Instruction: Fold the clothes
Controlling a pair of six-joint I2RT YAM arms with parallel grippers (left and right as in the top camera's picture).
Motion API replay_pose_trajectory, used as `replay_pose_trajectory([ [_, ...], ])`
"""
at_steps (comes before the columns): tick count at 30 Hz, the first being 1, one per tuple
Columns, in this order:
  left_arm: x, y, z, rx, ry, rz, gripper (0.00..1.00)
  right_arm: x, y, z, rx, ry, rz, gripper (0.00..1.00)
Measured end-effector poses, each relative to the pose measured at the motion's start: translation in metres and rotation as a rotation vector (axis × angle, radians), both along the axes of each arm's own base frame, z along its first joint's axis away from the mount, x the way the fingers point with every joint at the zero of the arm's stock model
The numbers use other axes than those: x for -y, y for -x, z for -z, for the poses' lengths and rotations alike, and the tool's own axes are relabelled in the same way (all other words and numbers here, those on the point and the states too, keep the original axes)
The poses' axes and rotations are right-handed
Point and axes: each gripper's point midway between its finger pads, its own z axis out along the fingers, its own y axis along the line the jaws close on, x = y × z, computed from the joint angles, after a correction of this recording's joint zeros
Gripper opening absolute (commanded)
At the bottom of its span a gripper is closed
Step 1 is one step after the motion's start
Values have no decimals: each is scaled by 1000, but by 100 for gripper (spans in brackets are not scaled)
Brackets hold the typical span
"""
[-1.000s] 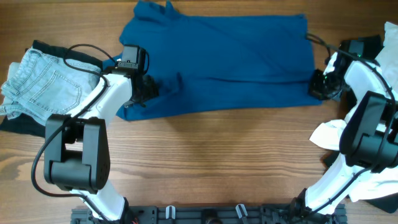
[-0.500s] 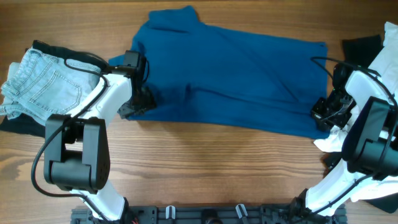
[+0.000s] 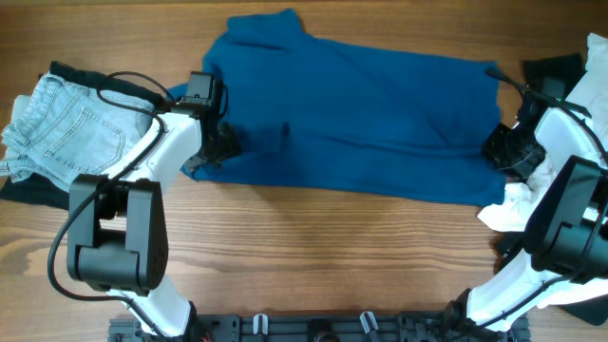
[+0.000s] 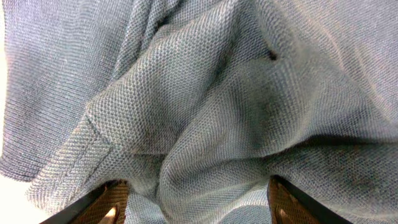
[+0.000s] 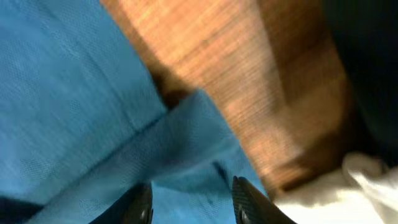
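Observation:
The deep-blue shirt (image 3: 361, 123) lies spread flat across the back half of the table, collar at the back left. My left gripper (image 3: 217, 147) sits on the shirt's left edge. In the left wrist view its fingers (image 4: 199, 205) are wide apart with bunched shirt cloth (image 4: 205, 93) between them. My right gripper (image 3: 496, 150) is at the shirt's right edge. In the right wrist view its fingers (image 5: 193, 202) are apart over the blue hem (image 5: 93, 112), not pinching it.
Pale-blue denim shorts (image 3: 66, 128) lie at the far left on a black garment (image 3: 17, 188). A white garment (image 3: 513, 204) is heaped at the right edge, also seen in the right wrist view (image 5: 348, 193). Another black garment (image 3: 553, 66) lies at the back right.
The shirt was drawn rightward and spread wider a second ago. Since then it lies still. My right gripper has moved back along the right edge. The left gripper barely moved.

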Motion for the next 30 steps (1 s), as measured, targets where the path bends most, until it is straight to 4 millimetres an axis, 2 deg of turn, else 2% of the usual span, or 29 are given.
replay_pose_trajectory([
  [8, 0, 1, 0, -4, -1, 0, 72, 1, -40, -3, 178, -11, -17, 41],
  [10, 0, 1, 0, -5, 0, 0, 72, -1, -38, -2, 174, -23, -26, 41],
  [12, 0, 2, 0, -7, -1, 0, 72, -8, -29, 0, 135, -51, -53, 41],
  [15, -3, 0, -3, 5, -16, 11, 78, -16, -18, -7, 105, -82, -76, 44],
  [17, -4, -8, -17, 48, -27, 21, 80, -16, -20, -22, 136, -72, -82, 44],
  [21, -3, -45, -93, 299, -19, 22, 80, -21, -33, -80, 283, -46, -138, 44],
  [23, -5, -46, -102, 320, -18, 15, 80, -33, -33, -88, 290, -57, -187, 45],
  [26, -21, -32, -86, 241, -34, -21, 79, -58, -34, -86, 274, -83, -272, 45],
  [30, -41, -12, -54, 140, -47, -86, 79, -75, -36, -86, 268, -95, -318, 46],
])
